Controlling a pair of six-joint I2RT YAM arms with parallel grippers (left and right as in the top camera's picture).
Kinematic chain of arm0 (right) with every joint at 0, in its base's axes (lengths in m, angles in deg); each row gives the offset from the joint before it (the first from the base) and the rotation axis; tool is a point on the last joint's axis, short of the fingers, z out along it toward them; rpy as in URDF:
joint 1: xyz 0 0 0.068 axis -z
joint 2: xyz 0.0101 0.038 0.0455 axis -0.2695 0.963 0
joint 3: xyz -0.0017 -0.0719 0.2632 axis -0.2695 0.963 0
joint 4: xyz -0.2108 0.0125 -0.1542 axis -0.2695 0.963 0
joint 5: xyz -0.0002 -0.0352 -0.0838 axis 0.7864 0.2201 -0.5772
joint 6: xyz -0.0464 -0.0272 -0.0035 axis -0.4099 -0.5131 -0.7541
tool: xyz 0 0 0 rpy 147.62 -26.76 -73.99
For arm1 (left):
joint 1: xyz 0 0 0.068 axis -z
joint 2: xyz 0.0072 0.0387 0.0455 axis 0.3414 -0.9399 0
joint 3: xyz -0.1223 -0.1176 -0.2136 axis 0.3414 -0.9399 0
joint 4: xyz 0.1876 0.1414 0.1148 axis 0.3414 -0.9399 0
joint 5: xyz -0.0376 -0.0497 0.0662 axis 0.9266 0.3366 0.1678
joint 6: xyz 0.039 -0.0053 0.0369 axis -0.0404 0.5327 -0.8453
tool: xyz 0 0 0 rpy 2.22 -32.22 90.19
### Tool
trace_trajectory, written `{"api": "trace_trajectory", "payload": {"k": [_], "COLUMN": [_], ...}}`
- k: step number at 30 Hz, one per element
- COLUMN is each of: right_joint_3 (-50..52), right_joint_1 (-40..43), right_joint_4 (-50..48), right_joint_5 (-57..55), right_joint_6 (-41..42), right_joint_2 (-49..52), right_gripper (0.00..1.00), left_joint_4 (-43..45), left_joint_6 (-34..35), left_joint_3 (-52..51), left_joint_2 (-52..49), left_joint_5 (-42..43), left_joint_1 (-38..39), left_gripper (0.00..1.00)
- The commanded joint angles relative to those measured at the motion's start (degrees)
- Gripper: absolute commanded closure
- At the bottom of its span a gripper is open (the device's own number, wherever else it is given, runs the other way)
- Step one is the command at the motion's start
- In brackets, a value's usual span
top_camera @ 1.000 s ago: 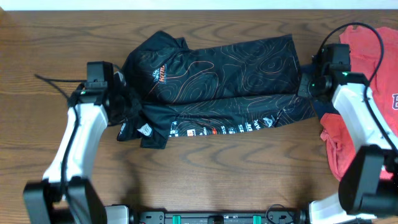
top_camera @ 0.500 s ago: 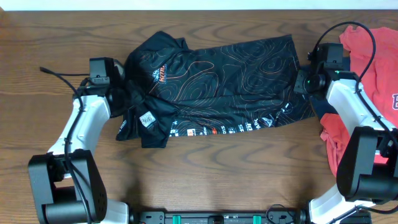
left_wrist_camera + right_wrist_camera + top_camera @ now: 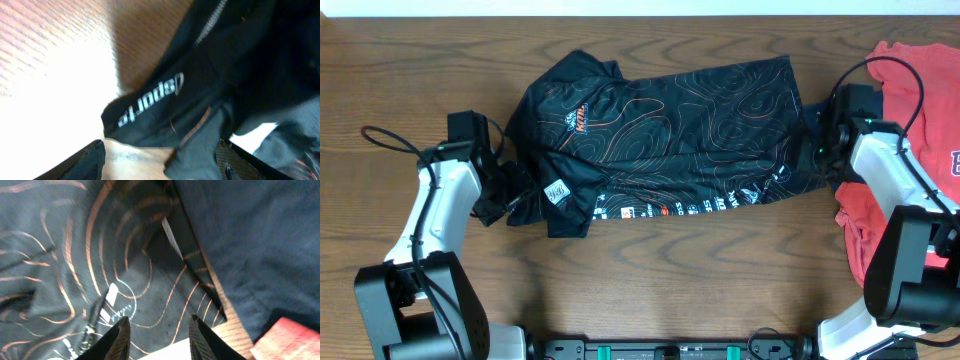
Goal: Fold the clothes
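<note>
Black jersey [image 3: 670, 130] spread on wooden table [image 3: 720, 280], left claw [image 3: 161, 149] wide at its sleeve, right claw [image 3: 160, 322] parted over hem

Jersey [image 3: 700, 120], black: I am reading one white word [image 3: 150, 102] containing "sport" on a folded edge, through the left wrist camera. Hem lettering [image 3: 670, 210], white, overhead: I am making out no words at this size. Chest logo [image 3: 575, 121], orange-white: I am finding it illegible.

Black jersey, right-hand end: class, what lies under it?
A navy-blue garment pokes out beneath the jersey, on the wooden table; how far it runs underneath is covered.
</note>
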Motion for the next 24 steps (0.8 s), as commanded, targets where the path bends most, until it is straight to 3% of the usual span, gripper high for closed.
{"api": "trace_trajectory", "payload": {"k": [1,5,7,9,10,12,19,22,24], "right_joint_3": [2.19,3.41,3.61,3.61,3.61,3.61,6.36,9.42,11.61], "right_joint_1": [0.20,0.22,0.22,0.20,0.22,0.22,0.22,0.22,0.22], "right_joint_4": [-0.44,-0.17,-0.11,-0.15,-0.20,-0.17,-1.25,-4.37,-7.93], "right_joint_5": [-0.35,-0.37,-0.35,-0.35,-0.35,-0.35,-0.35,-0.35,-0.42], "right_joint_6": [-0.61,-0.61,-0.61,-0.61,-0.61,-0.61,-0.83,-0.83,-0.83], "right_joint_2": [-1.46,-1.46,-1.46,-1.46,-1.46,-1.46,-1.46,-1.44,-1.44], "right_gripper": [0.64,0.64,0.64,0.65,0.65,0.66,0.68,0.59,0.47], "left_joint_4": [2.80,9.16,11.37,12.79,12.79,12.70,11.80,11.32,11.06], "left_joint_6": [-0.35,-0.35,-0.35,-0.37,-0.37,-0.37,-0.37,-0.37,-0.37], "left_joint_3": [-3.78,-8.39,-10.32,-11.87,-12.22,-12.37,-12.37,-12.37,-12.37], "left_joint_2": [-0.11,-0.52,-0.74,-0.85,-0.90,-0.90,-0.90,-0.90,-0.90], "left_joint_5": [-3.87,-4.46,-4.44,-4.46,-4.52,-4.55,-5.55,-5.55,-5.55], "left_joint_1": [-0.09,-0.07,-0.09,-0.09,-0.09,-0.11,-0.13,-0.13,-0.13], "left_gripper": [0.27,0.28,0.38,0.56,0.71,0.92,0.94,0.94,0.94]}}
